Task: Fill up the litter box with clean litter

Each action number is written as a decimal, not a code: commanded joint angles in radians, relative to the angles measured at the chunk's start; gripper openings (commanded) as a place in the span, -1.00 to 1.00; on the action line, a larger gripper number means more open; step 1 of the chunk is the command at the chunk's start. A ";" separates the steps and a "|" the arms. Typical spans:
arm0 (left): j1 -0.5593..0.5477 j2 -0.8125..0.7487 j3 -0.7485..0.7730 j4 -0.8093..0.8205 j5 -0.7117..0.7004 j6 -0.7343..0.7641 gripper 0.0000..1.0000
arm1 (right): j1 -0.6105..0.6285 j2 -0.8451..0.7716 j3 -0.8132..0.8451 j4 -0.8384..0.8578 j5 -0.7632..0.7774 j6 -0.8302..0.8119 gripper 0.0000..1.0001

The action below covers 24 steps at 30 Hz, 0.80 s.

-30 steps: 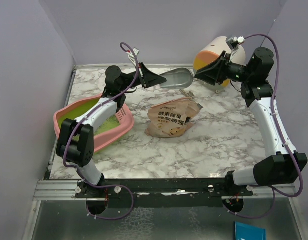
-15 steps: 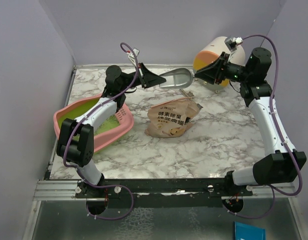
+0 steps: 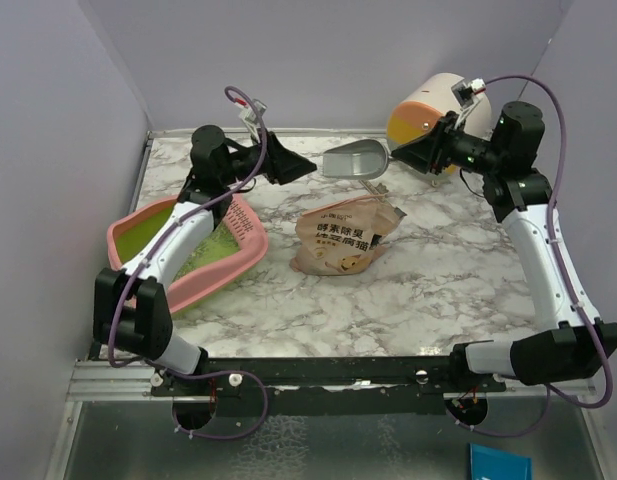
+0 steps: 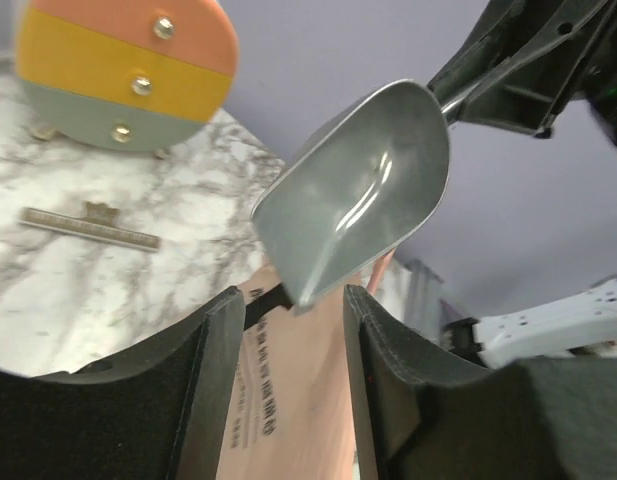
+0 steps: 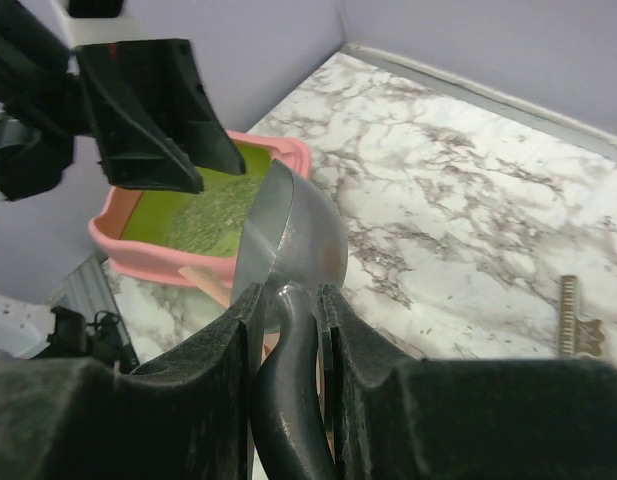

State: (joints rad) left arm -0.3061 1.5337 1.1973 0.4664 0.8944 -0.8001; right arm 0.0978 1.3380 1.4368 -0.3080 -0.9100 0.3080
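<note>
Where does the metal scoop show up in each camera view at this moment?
Top external: the metal scoop is held up at the far middle, left of the round drawer unit.
Left wrist: centre-right, open bowl facing the camera.
Right wrist: centre, seen edge-on, handle gripped in the right claw.
Shared landmark: the flat grey strip, visible in all three.

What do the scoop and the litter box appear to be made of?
The scoop is probably metal: brushed grey with soft bright reflections. The litter box looks like moulded plastic: a smooth, slightly glossy pink wall with a yellow-green inside.
</note>
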 commanded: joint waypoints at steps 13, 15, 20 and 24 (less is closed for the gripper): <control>-0.107 -0.074 0.149 -0.727 -0.042 0.830 0.06 | -0.001 -0.038 0.444 -0.672 0.655 -0.244 -0.98; -0.139 -0.046 0.199 -0.791 -0.059 0.877 0.06 | -0.001 -0.043 0.453 -0.709 0.682 -0.254 -0.98; -0.170 -0.010 0.235 -0.821 -0.059 0.905 0.04 | 0.003 -0.059 0.435 -0.776 0.704 -0.268 -0.98; -0.178 -0.014 0.237 -0.836 -0.068 0.924 0.03 | 0.007 -0.098 0.387 -0.790 0.691 -0.271 -0.98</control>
State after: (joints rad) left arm -0.4782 1.5215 1.4052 -0.3218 0.8444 0.0631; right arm 0.0975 1.2861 1.8503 -1.0512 -0.2523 0.0563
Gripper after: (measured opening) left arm 0.517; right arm 0.250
